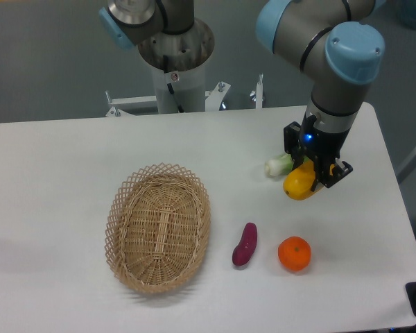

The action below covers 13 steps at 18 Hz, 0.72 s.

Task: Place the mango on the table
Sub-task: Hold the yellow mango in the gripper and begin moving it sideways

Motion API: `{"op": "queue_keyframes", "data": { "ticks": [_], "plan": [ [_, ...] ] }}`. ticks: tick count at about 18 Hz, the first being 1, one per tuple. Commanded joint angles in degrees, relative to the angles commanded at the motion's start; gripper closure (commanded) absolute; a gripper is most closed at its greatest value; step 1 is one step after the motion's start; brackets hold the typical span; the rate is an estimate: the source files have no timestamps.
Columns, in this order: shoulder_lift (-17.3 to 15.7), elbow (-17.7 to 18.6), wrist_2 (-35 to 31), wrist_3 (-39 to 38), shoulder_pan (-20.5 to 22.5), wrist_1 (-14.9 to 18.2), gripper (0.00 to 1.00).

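Note:
The yellow mango (299,184) hangs well above the white table (69,159) at the right, held between the fingers of my gripper (310,177). The gripper is shut on the mango and comes down on it from above, hiding the fruit's upper part. The mango does not touch the tabletop.
A pale green and white vegetable (279,165) lies just left of the gripper. A round orange (294,253) and a purple sweet potato (245,244) rest nearer the front. An oval wicker basket (159,227) stands empty left of centre. The robot's base (175,62) rises at the back edge.

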<state>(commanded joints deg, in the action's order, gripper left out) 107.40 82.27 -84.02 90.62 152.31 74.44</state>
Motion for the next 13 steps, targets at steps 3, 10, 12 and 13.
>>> {"op": "queue_keyframes", "data": {
  "ticks": [3,10,12,13],
  "plan": [
    [0.0,0.53,0.0,0.0,-0.09,-0.26,0.56],
    [0.35,0.79,-0.18,0.0,-0.18,-1.75,0.56],
    [1.4,0.88,-0.26,0.09,0.09,-3.68,0.56],
    [2.28,1.05,-0.26,0.44,0.61,-4.91,0.56]
  ]
}}
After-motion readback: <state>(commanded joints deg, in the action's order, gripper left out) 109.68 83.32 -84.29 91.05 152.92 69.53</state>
